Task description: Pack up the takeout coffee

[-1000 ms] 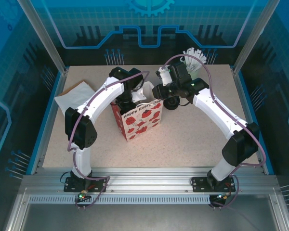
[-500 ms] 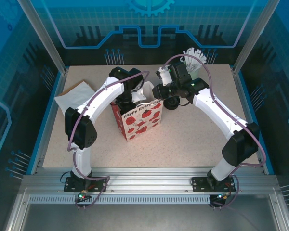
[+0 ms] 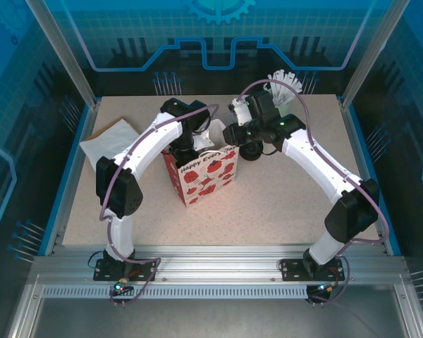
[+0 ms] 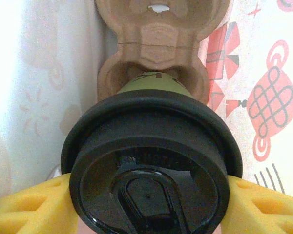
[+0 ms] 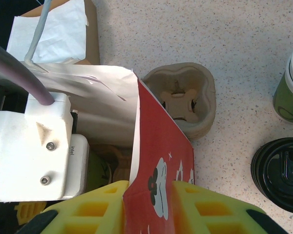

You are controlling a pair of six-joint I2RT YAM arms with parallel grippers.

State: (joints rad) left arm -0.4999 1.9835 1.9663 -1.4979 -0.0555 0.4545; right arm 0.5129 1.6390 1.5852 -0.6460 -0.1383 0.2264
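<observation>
The takeout coffee (image 4: 154, 85), an olive-green cup under a black lid (image 4: 151, 146), is held inside the red-and-white paper bag (image 3: 201, 172). My left gripper (image 4: 151, 195) is shut on it, one yellow finger (image 4: 34, 204) on each side of the lid. The cup's lower end sits at a well of a brown pulp carrier (image 4: 161, 39) inside the bag; its base is hidden. My right gripper (image 5: 149, 195) is part open around the bag's red side wall (image 5: 158, 146), not pinching it, at the top edge. Through the bag's mouth the olive cup (image 5: 100, 170) shows beside the left wrist.
A second pulp carrier (image 5: 183, 100) lies on the table just behind the bag. A loose black lid (image 5: 278, 173) and a green cup (image 5: 290, 90) stand to the right. A cup of white sticks (image 3: 282, 84) is at the back, white paper (image 3: 106, 141) at the left.
</observation>
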